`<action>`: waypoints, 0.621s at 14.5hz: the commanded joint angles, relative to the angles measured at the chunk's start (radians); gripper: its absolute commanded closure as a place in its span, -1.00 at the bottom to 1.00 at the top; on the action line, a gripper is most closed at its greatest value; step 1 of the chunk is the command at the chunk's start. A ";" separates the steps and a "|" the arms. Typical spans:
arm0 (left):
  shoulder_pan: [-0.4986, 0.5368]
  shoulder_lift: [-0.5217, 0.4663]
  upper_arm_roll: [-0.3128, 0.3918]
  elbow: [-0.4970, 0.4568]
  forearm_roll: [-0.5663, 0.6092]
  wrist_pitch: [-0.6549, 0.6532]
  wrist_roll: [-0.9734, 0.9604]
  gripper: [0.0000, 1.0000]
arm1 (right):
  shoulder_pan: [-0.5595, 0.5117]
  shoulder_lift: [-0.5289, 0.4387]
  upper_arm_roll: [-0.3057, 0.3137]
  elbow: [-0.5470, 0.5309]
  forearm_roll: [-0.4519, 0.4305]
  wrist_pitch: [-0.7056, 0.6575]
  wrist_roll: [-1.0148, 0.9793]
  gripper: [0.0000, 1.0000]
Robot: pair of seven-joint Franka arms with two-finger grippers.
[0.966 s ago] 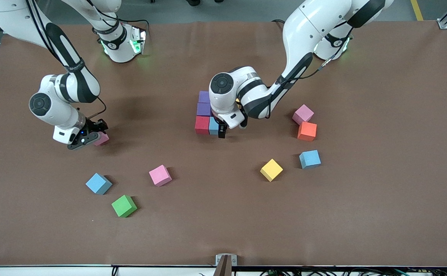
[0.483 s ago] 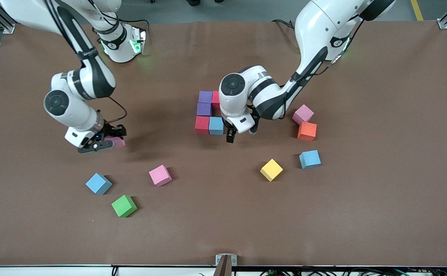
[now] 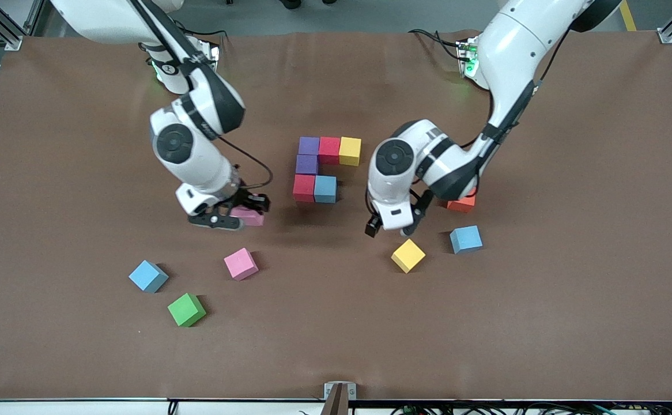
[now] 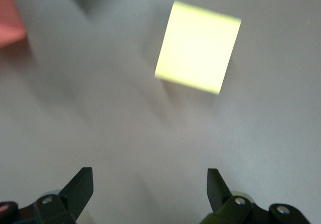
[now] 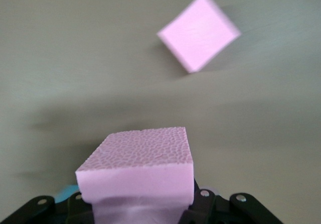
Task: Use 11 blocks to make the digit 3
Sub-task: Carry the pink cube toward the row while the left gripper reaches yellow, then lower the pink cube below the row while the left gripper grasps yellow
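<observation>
Near the middle of the worktop sits the partial figure: purple cube, red cube and yellow cube in a bar, a second purple cube below, then a red cube touching a light blue cube. The right gripper is clamped on a pink cube, up in the air over bare worktop beside the figure. The left gripper hangs wide open and empty over bare worktop just beside a loose yellow cube. An orange cube and a light blue cube lie toward the left arm's end; a pink cube, blue cube and green cube toward the right arm's.
</observation>
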 commanded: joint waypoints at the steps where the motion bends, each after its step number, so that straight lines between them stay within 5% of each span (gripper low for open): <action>1: 0.054 -0.029 -0.005 -0.022 0.020 -0.010 0.112 -1.00 | 0.076 0.152 -0.012 0.186 -0.011 -0.023 0.163 0.99; 9: 0.129 0.034 0.001 0.054 0.021 0.005 0.221 -1.00 | 0.176 0.254 -0.075 0.234 -0.114 -0.020 0.216 0.99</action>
